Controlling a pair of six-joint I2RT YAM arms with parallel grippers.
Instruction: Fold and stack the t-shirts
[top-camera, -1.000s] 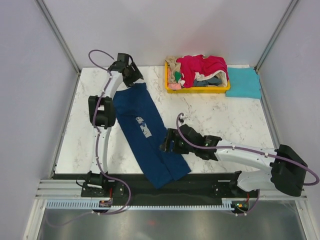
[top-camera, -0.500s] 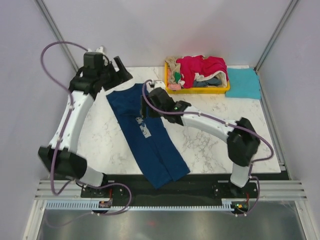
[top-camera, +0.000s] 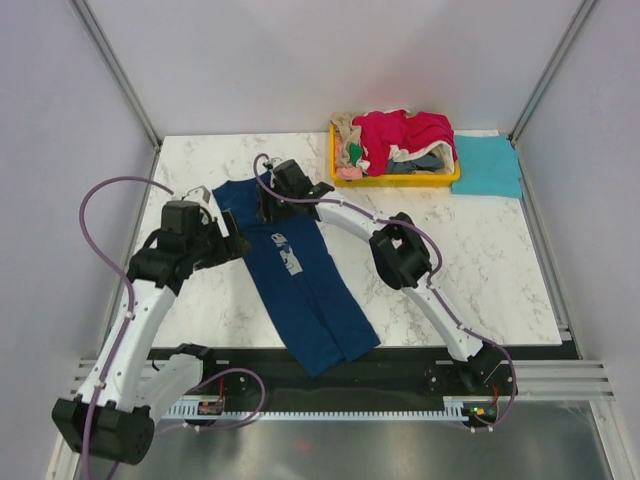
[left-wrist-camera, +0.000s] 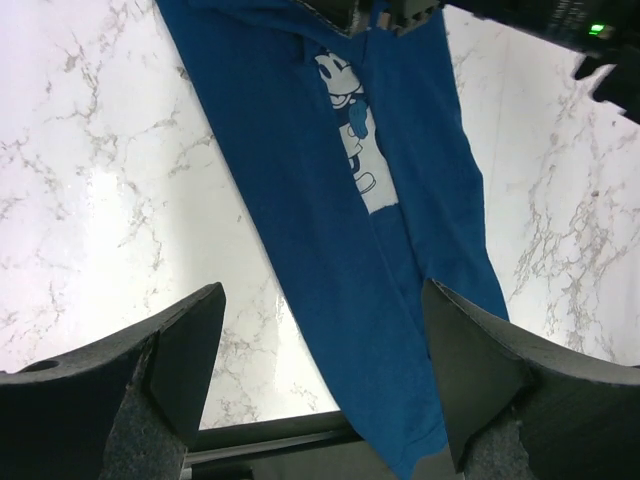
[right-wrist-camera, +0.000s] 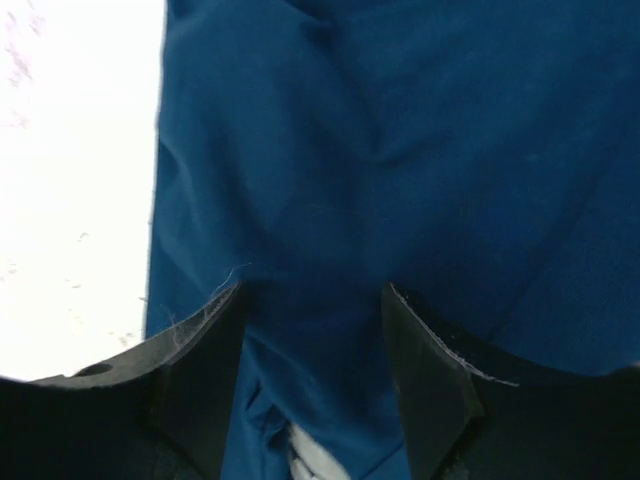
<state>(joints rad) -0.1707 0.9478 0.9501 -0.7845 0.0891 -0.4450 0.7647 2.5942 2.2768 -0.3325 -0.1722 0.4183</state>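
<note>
The overhead view is bright, even and sharp, lit softly from above; the arms throw only faint shadows on the table (top-camera: 480, 250). From the left wrist, the table glares white at the left, the navy t-shirt (left-wrist-camera: 300, 200) is crisp, and the left gripper (left-wrist-camera: 318, 350) is dark and soft-edged. The right wrist view is dim and blurred: cloth out of focus, right gripper (right-wrist-camera: 312, 350) nearly black, table blown out.
</note>
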